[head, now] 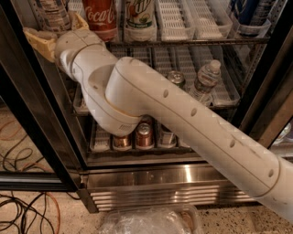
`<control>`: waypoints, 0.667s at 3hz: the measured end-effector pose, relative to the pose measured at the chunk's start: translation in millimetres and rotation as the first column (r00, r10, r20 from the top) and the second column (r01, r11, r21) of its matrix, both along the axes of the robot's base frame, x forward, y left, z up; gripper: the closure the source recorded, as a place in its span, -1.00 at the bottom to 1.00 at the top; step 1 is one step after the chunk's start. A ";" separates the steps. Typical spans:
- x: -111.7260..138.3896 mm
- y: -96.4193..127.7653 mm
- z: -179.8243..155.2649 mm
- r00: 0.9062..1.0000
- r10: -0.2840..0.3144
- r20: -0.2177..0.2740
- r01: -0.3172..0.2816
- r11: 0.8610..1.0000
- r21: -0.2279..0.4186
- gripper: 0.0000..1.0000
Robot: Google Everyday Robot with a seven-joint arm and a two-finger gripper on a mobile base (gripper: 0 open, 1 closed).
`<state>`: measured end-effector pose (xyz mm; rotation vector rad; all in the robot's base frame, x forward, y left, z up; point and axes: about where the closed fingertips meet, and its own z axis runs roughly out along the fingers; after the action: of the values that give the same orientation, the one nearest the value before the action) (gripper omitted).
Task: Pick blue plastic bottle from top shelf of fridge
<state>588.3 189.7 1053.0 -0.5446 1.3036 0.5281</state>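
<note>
There is one fridge [151, 176] with three wire racks. The top shelf [192, 42] has one blue plastic bottle [51, 13] at the far left, one red Coca-Cola bottle [100, 16] and one green-and-white bottle [139, 16]. At the right are two dark blue bottles [249, 13], as best I can count. The middle rack has one clear bottle [204, 81] and one can [176, 78]. Three cans [144, 135] show on the bottom rack. One end effector [54, 27], its two fingers [39, 42] spread apart, is by the blue plastic bottle.

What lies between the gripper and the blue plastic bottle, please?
Nothing, in the camera view: the gripper sits right at the blue plastic bottle on the top shelf.
</note>
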 end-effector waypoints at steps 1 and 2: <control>-1.7 -1.1 0.3 0.999 -0.037 0.028 0.037 0.999 0.005 -0.38; 0.2 -2.0 1.0 0.997 -0.065 0.038 0.064 0.998 0.022 -0.36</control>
<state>588.5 187.7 1054.0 -0.4912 1.2731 0.4751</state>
